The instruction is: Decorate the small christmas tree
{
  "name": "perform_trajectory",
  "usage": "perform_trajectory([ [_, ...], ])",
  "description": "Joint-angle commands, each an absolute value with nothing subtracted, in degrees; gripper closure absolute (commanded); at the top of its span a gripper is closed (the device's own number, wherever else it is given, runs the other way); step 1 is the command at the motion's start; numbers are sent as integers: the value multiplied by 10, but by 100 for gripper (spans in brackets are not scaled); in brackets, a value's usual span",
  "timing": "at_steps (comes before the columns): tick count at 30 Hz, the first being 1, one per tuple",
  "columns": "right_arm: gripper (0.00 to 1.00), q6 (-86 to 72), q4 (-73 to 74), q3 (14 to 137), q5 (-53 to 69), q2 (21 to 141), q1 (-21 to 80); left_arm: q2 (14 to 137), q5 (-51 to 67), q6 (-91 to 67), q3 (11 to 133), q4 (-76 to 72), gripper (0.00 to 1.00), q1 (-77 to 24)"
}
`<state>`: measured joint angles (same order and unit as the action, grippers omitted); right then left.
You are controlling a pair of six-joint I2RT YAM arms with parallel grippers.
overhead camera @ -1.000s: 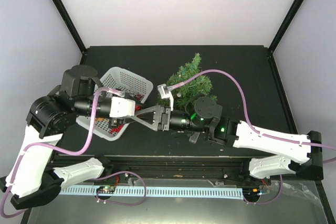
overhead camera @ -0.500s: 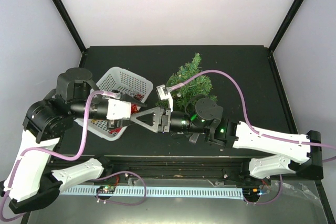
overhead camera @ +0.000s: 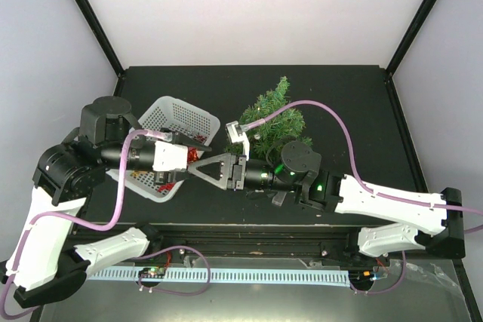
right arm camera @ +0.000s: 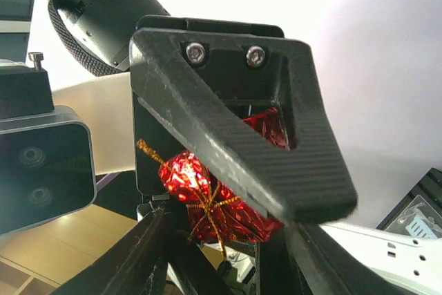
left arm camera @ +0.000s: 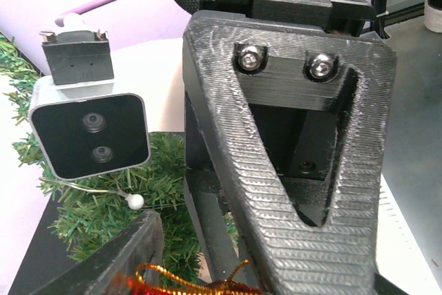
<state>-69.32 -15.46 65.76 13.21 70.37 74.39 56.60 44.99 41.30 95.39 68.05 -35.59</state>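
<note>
On my overhead feed the black table top (overhead camera: 347, 103) fills the floor of the cell. The small green bristly christmas tree (overhead camera: 275, 120) sits on it behind and to the right of the two claws, which meet tip to tip near the table's front. Its pointed top leans away from them toward the back. The right arm's wrist and forearm cross in front of the tree's lower part, so I cannot see its base or whether it stands or lies.

The white plastic lattice basket (overhead camera: 177, 115) is under and behind the left claw (overhead camera: 186, 159), tilted, with a few red bits showing inside.

The right claw (overhead camera: 198, 168) reaches leftward to face the left claw. In its own camera its two fingers (right arm camera: 138, 257) are only part open.

That same camera shows a red foil ornament with gold thread (right arm camera: 207, 198). The ornament is half hidden behind the left claw's near ribbed black finger, and the far finger is out of sight.

From the left wrist I get only the ornament's top edge at the bottom of the picture. The right claw blocks most of the frame, with tree needles (left arm camera: 90, 212) behind it. I cannot tell whether the right claw's fingers touch the ornament.
</note>
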Motion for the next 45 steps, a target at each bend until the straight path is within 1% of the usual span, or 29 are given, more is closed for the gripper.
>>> perform_trajectory([
  [1,92,-670,-136,647,89,691,740,567,434,405,948,693,49,-351],
  [4,98,-669,-139,637,80,684,740,566,436,404,947,693,48,-350],
  [5,99,-667,-138,636,77,682,740,566,439,403,947,693,48,-349],
  [15,99,-644,-113,637,60,673,741,564,436,402,943,691,48,-344],
  [16,97,-639,-103,642,59,674,740,563,435,403,942,690,48,-343],
  [18,90,-623,-59,660,55,679,740,562,423,400,936,686,49,-343],
  [19,80,-613,-34,674,53,681,741,560,412,398,931,684,49,-342],
  [20,59,-604,-15,681,50,682,741,557,399,397,927,681,49,-342],
  [21,44,-596,-8,682,51,682,740,555,388,396,922,678,47,-342],
  [22,37,-590,-2,681,52,680,741,551,377,393,917,674,45,-342],
  [24,28,-579,23,681,39,675,740,544,355,386,908,666,36,-338],
  [25,26,-574,35,679,32,671,740,541,349,391,907,669,33,-338],
  [31,23,-545,86,670,-6,636,741,512,315,419,885,682,15,-336],
  [34,23,-535,111,675,-14,628,740,501,288,419,867,681,9,-332],
  [37,23,-524,176,701,-24,641,740,479,258,416,841,667,3,-314],
  [38,23,-520,210,710,-20,651,741,470,252,417,829,661,1,-301],
  [42,23,-486,306,745,-10,693,750,430,263,424,777,638,1,-218],
  [45,23,-428,400,808,-24,755,783,416,281,417,733,631,1,-138],
])
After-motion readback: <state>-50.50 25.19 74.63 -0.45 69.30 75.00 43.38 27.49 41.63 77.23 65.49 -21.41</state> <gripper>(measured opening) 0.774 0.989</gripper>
